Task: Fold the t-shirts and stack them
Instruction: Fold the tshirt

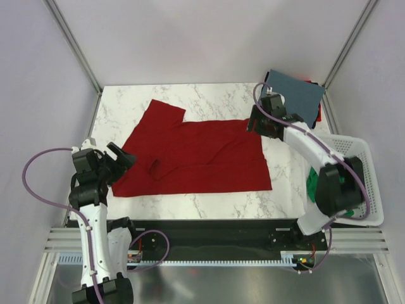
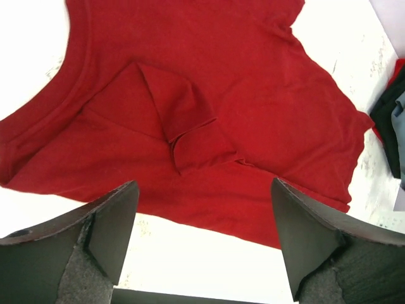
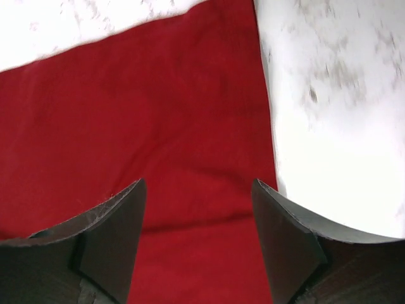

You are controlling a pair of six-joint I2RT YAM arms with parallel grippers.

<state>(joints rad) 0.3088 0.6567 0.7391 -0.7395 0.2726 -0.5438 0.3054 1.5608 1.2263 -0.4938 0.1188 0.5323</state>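
White marble-patterned table (image 1: 209, 95) inside pale walls (image 1: 190, 38). A red t-shirt (image 1: 202, 155) lies spread on it. Left claw (image 1: 120, 157) and right claw (image 1: 256, 123) both gape wide, empty.

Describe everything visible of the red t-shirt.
The red t-shirt is plain soft cloth, lying flat on the marble table, neck to the left, hem to the right. One sleeve is folded inward onto the body; the other sticks out on the far side. The left end effector and right end effector hover open at its edges, not gripping it.
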